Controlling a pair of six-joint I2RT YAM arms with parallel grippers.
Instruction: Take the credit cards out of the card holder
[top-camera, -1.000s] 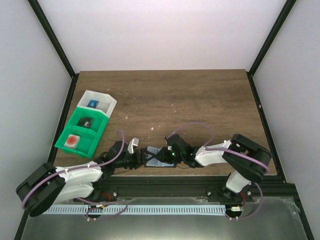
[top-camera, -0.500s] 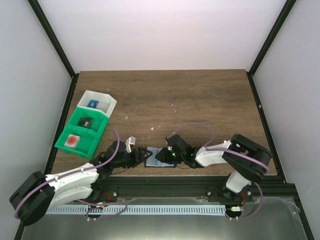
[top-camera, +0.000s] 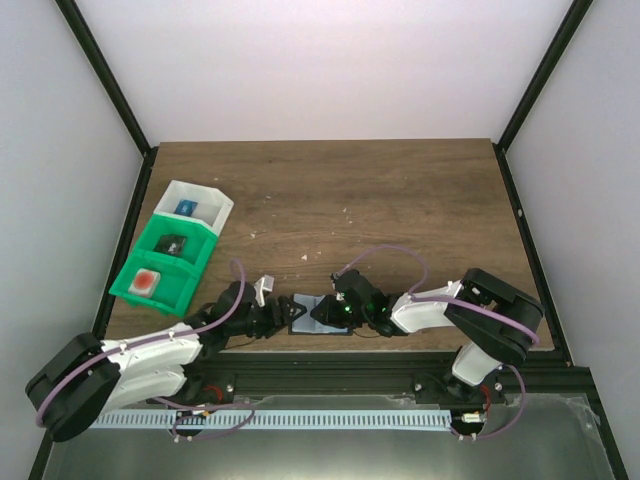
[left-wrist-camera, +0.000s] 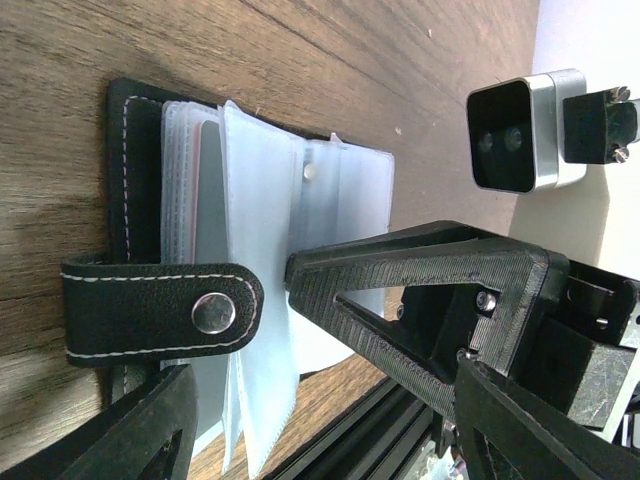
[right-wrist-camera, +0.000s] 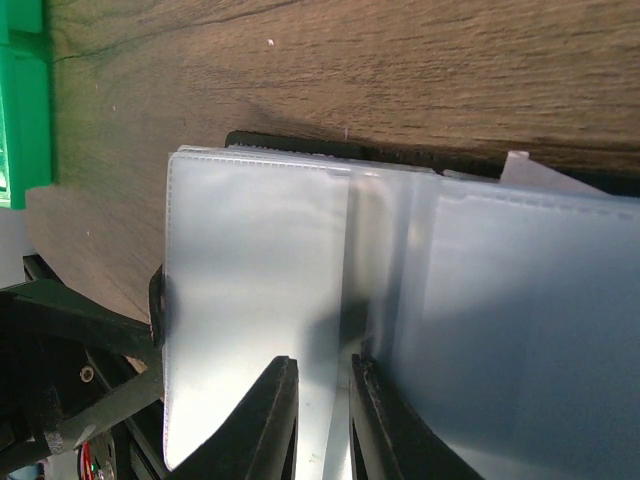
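My right gripper (right-wrist-camera: 325, 375) rests on card holder's open clear sleeves (right-wrist-camera: 250, 300), fingers slightly parted. My left gripper (top-camera: 285, 317) gapes wide at strap (left-wrist-camera: 130, 310) end, ready to brace.

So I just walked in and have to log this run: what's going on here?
Two robot arms are working on a black card holder that lies open near the table's front edge. The right fingers are closed to a narrow gap and rest on its clear plastic sleeves. The left fingers are spread open next to the snap strap, gripping nothing. A reddish card sits inside a sleeve, not pulled out.
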